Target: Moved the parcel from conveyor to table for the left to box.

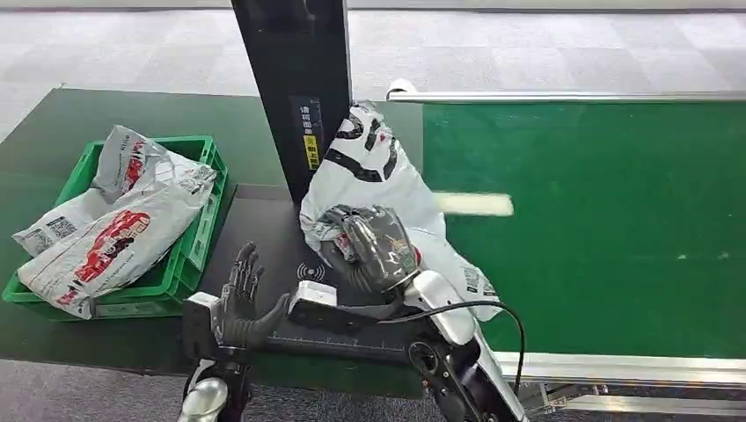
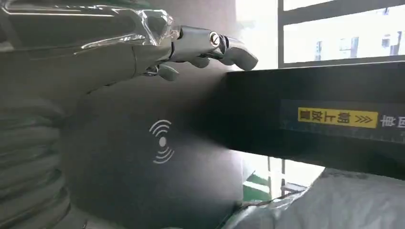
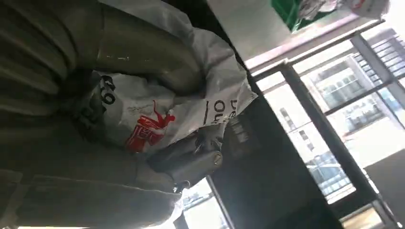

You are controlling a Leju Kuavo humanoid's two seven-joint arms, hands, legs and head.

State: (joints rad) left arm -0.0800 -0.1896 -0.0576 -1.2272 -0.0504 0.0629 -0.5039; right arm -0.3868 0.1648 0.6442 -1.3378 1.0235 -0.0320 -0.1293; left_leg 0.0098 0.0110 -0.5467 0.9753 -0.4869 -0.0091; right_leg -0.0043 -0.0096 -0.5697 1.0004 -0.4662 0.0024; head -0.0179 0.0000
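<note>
The right hand point(image 1: 374, 251) grips the white parcel point(image 1: 374, 167), its fingers point(image 3: 188, 162) curled into the crumpled plastic near the lower end of the bag; the right wrist view shows the thumb and fingers pressed into the printed film from both sides. The parcel is being carried over the edge where the green conveyor point(image 1: 598, 229) meets the dark counter point(image 1: 264, 237), its upper end in front of the black upright post point(image 1: 295, 88).

The left hand point(image 1: 239, 299) holds nothing. Its fingers point(image 2: 229, 47) are spread wide and raised, palm facing sideways, just above the dark scanner pad point(image 2: 162, 143) with the white wave mark, not touching the parcel. To the left on the counter, a green crate point(image 1: 189, 246) holds two other grey mail bags point(image 1: 114, 220).
</note>
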